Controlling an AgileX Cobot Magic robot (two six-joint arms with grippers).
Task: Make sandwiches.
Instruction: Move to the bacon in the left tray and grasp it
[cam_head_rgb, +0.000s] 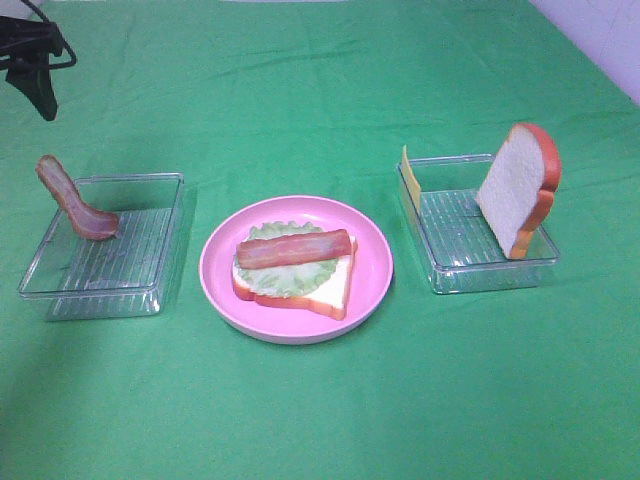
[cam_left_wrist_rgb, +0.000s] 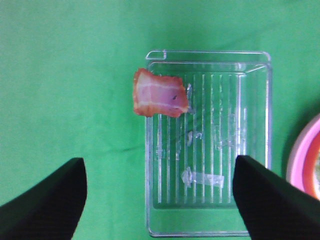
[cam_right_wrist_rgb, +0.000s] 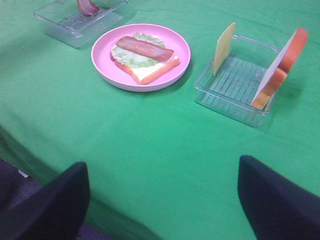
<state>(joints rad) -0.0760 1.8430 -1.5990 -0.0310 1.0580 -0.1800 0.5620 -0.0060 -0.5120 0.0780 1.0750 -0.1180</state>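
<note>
Reddish-brown bacon strip (cam_left_wrist_rgb: 160, 93) leaned on the tray (cam_left_wrist_rgb: 210, 52) rim; the left tool (cam_left_wrist_rgb: 160, 160), released like the right tool (cam_right_wrist_rgb: 163, 162), would best pinch its raised end squarely.

pink plate (cam_head_rgb: 372, 285), green cloth (cam_head_rgb: 300, 100), yellow cheese slice (cam_head_rgb: 408, 175)

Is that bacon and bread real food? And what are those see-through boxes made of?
Likely toys. The bacon strip on the plate looks like moulded plastic or rubber: stiff, flat stripes. The leaning bread slice seems plastic or foam: matte white face, uniform orange crust. The left tray looks like clear rigid plastic: ribbed floor, glossy rim.
</note>
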